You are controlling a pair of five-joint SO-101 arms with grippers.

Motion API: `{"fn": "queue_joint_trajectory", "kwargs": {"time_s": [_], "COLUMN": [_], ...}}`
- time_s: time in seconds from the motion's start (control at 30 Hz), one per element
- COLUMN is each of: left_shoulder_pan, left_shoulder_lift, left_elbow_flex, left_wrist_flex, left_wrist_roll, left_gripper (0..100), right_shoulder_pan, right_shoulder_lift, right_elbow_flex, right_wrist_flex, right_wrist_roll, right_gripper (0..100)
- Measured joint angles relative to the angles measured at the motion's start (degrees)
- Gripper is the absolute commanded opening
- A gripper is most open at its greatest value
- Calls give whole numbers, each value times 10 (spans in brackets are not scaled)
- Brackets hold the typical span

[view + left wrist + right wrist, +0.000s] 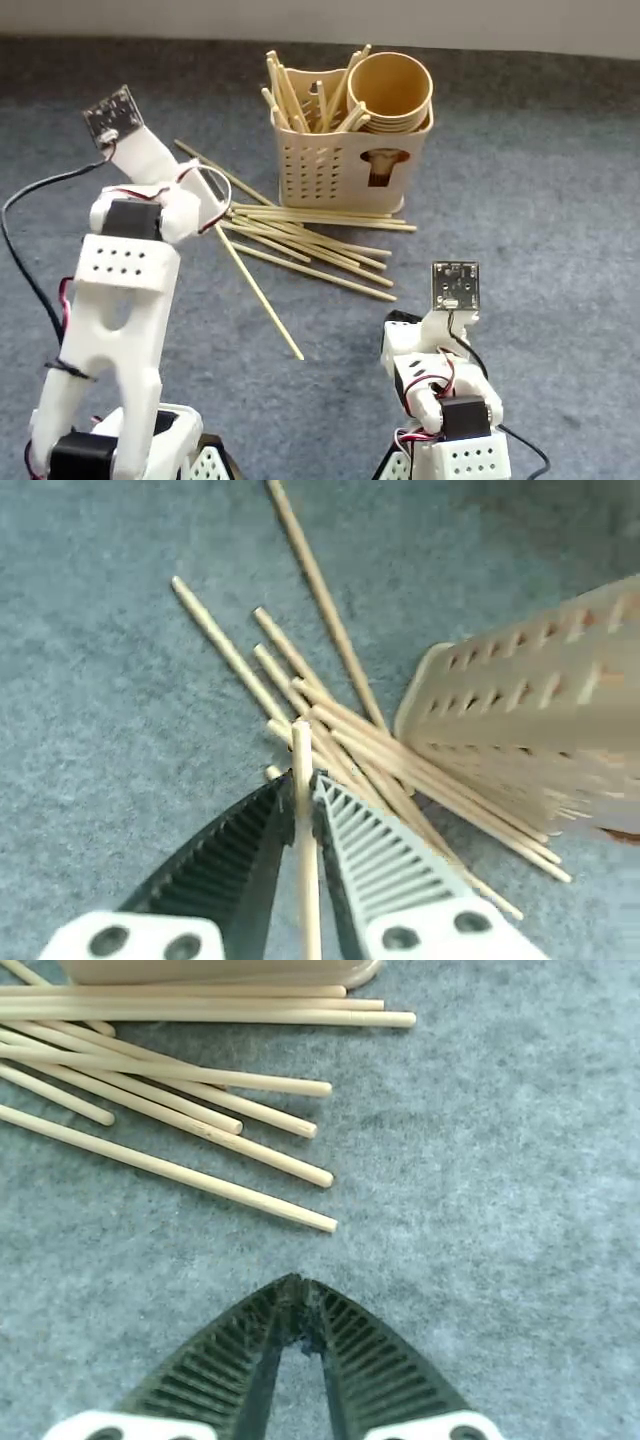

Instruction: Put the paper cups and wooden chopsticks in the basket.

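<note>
The loose wooden chopsticks (310,240) lie flat on the grey bench (520,250) in front of the basket (330,170). Their long axes run mostly across the arms' front, fanning out from a bunch beside the left gripper (300,780) toward the right arm's side. There are roughly ten of them, but the overlap blocks an exact count. One more chopstick (258,290), held in the left gripper, slants from the bunch back toward the arms. Another (185,150) slants away behind the left arm's wrist.

The single basket stands upright. It holds a nested stack of paper cups (392,90), mouths up, whose number I cannot tell. Beside the stack is a cluster of chopsticks (295,95) standing on end and leaning outward.

The left arm rises from its base and bends over toward the bunch. Its gripper is clamped on one chopstick (300,742), which runs along the gripper's own line with its end just past the fingertips.

The right arm is folded back near its base. The right gripper (298,1300) is closed on nothing and aimed down at bare bench, near the free ends of the pile but apart from them.
</note>
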Motion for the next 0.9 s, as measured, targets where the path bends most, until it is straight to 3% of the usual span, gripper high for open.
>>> {"fn": "queue_joint_trajectory", "kwargs": {"time_s": [0.4, 0.9], "left_shoulder_pan": [0, 0], "left_shoulder_lift": [-24, -28], "left_elbow_flex": [-167, -216], "left_wrist_flex": [-5, -286], "left_wrist_roll": [-28, -30], "left_gripper": [5, 5], "right_shoulder_pan": [0, 0], "right_shoulder_lift": [0, 0], "right_elbow_flex": [0, 0], "right_wrist_flex": [0, 0], "right_wrist_roll": [0, 0], "right_gripper": [5, 5]}}
